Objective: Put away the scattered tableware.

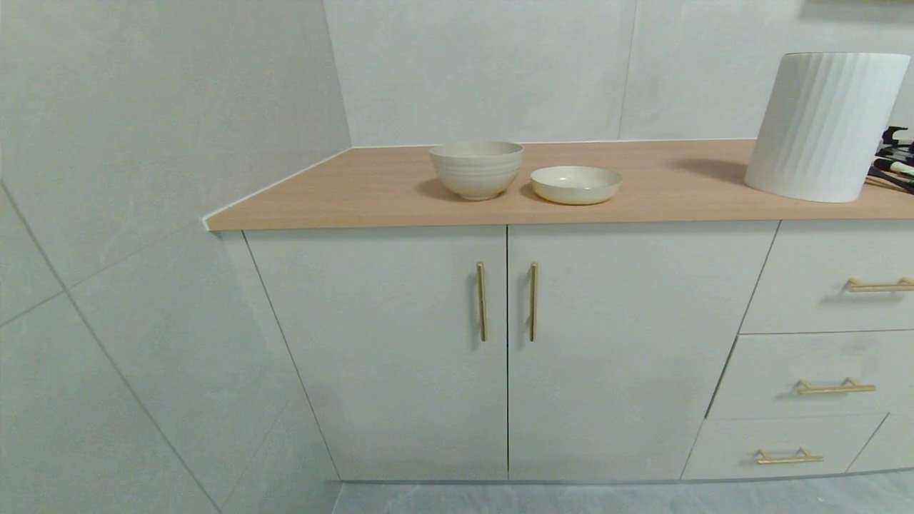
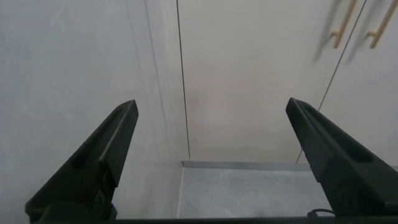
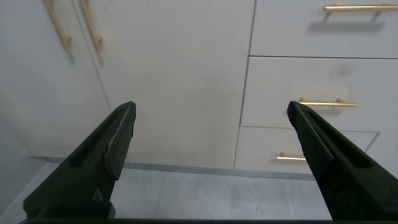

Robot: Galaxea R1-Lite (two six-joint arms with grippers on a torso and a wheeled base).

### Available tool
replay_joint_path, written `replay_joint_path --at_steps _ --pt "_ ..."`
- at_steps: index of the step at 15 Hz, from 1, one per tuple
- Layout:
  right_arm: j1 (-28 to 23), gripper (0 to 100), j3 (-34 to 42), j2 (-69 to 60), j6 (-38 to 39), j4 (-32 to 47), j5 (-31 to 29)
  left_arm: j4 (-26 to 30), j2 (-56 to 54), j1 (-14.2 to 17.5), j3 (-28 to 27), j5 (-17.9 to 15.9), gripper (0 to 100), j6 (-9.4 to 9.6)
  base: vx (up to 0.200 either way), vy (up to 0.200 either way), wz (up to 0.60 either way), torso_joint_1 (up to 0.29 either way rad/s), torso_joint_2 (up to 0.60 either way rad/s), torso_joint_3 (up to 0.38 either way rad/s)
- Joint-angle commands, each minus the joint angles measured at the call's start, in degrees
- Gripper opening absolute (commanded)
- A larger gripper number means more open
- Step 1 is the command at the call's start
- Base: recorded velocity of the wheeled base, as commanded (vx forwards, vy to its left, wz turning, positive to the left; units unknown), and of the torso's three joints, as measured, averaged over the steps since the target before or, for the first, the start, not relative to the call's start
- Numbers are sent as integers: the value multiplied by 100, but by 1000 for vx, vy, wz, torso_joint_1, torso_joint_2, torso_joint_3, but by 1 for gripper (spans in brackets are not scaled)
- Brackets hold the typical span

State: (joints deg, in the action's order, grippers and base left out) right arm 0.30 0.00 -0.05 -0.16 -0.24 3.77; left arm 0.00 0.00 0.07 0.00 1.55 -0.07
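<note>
Left pincer point(image 2: 210, 106) and right pincer point(image 3: 210, 106) are hanging wide open, facing the cabinet doors point(image 1: 400, 343); judging by this, gripping a handle point(image 1: 481, 301) squarely is mattering most now.

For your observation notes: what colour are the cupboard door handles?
The slim metal bar handles are gold; head view shows them best.

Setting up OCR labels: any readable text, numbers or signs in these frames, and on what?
None readable. The bowl, shallow dish, white ribbed container, cabinet doors and drawers bear no print. The dark items at the right end of the counter are too small to tell.
</note>
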Motion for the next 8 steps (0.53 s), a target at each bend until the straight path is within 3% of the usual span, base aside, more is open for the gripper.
replay_joint_path --at_steps 1,8 --pt "-4 100 0 5 -2 -2 1 0 0 1 0 3 100 -1 200 0 0 -2 -2 2" --pt "5 100 0 5 -54 -2 1 0 0 1 0 3 100 -1 0 0 0 0 0 0"
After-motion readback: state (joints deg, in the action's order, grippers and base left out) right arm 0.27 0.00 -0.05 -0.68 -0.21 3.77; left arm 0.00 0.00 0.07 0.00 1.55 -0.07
